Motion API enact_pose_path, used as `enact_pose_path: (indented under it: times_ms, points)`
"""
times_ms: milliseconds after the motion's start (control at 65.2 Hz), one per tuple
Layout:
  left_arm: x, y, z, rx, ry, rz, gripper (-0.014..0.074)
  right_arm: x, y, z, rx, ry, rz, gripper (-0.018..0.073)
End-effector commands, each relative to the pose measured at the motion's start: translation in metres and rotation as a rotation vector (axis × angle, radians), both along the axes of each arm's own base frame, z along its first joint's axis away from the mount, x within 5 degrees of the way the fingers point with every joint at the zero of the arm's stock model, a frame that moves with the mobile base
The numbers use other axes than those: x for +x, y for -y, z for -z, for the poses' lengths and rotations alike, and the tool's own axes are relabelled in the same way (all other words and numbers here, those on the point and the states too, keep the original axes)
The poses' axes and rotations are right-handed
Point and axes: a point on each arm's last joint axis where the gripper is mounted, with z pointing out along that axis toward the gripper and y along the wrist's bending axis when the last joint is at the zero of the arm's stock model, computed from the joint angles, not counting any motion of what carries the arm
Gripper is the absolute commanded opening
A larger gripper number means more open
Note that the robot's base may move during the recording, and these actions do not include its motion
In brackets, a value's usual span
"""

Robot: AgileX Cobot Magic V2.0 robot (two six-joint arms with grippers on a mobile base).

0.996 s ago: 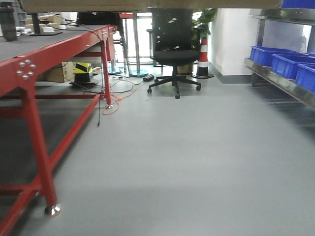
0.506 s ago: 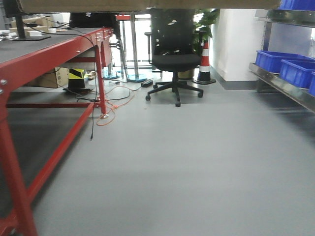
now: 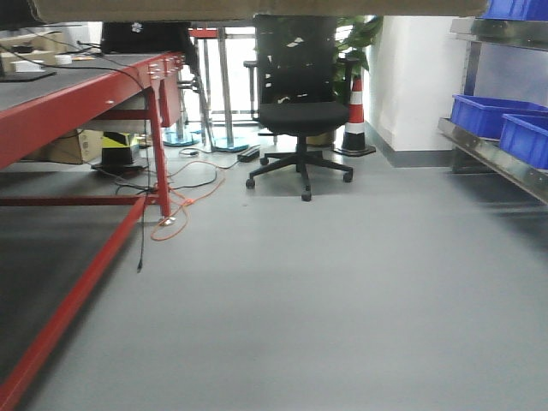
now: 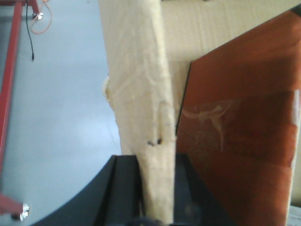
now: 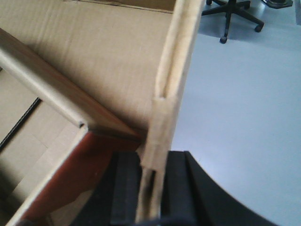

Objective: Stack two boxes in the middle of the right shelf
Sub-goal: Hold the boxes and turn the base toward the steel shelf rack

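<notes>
I hold one tan cardboard box between both arms, carried above the floor. Its lower edge (image 3: 257,8) runs as a strip along the top of the front view. In the left wrist view my left gripper (image 4: 157,188) is shut on the box's upright side wall (image 4: 141,94), with a reddish-brown inner flap (image 4: 240,117) to its right. My right gripper (image 5: 153,188) is shut on the opposite wall (image 5: 176,70), at a taped edge. The steel shelf (image 3: 492,158) shows at the right edge of the front view, its level carrying blue bins. Other cardboard boxes are in view on and under the red table at left.
A red-framed table (image 3: 77,103) runs along the left, with orange and black cables (image 3: 184,201) at its leg. A black office chair (image 3: 300,111) and a striped cone (image 3: 354,111) stand ahead. Blue bins (image 3: 488,111) sit on the shelf. Grey floor (image 3: 325,291) lies between.
The front view has moved forward: the near table leg has left the frame, the chair looks nearer, and the shelf with its bins has slid toward the right edge.
</notes>
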Motion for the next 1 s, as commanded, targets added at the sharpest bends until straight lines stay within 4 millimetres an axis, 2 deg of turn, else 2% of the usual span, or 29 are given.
enact_pose_path:
  times_ms: [0, 981]
  points:
    - [-0.0058, -0.0029, -0.0137, -0.026, 0.091, -0.005, -0.0111, -0.0006, 0.0042, -0.0058, -0.012, 0.048, 0.018, -0.0151]
    - [-0.0047, -0.0072, -0.0142, 0.012, 0.104, -0.036, -0.0111, -0.0006, 0.0042, -0.0058, -0.012, 0.048, 0.018, -0.0151]
